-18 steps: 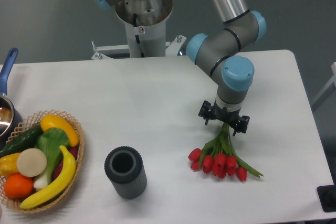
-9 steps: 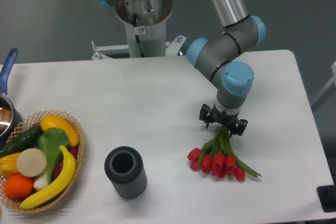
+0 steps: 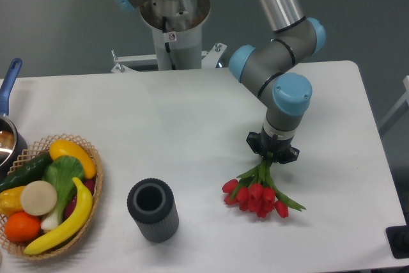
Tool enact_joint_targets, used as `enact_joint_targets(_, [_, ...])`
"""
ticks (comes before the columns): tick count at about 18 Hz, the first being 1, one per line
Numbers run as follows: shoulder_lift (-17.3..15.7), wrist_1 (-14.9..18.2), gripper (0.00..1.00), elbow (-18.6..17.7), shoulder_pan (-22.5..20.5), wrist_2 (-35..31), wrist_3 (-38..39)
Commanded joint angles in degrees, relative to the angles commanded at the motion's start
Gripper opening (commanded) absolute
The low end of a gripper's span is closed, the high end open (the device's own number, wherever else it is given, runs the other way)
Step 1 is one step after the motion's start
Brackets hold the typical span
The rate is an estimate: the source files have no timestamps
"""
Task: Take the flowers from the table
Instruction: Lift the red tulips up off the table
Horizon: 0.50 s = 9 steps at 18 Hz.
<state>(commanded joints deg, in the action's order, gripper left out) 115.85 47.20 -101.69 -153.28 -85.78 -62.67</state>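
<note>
The flowers [image 3: 254, 197], a small bunch of red tulips with green stems and leaves, are at the front right of the white table [image 3: 192, 119]. The blooms point toward the front edge and the stem ends point up into my gripper [image 3: 273, 153]. My gripper points straight down over the stem ends and its fingers are drawn in around them. The stem ends and the fingertips are hidden under the gripper body. I cannot tell whether the blooms still touch the table.
A dark ribbed cylinder vase [image 3: 152, 210] stands upright left of the flowers. A wicker basket [image 3: 89, 151] of fruit and vegetables sits at the front left. A pot with a blue handle [image 3: 9, 81] is at the left edge.
The gripper's fingers have drawn in from a wider spread and closed around the stems. The bunch has shifted a little to the left and up in the picture.
</note>
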Motion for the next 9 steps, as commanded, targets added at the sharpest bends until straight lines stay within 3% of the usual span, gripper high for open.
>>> enact_joint_targets(5, [-2.90,0.52,0.00,2.02,-0.18,-0.09,0.35])
enact_joint_targets(7, [-3.35,4.28,0.00,4.64,-0.18,-0.35,-0.09])
enact_joint_targets(9, [-2.82,10.08,0.01,10.08,-0.09,-0.53,-0.26])
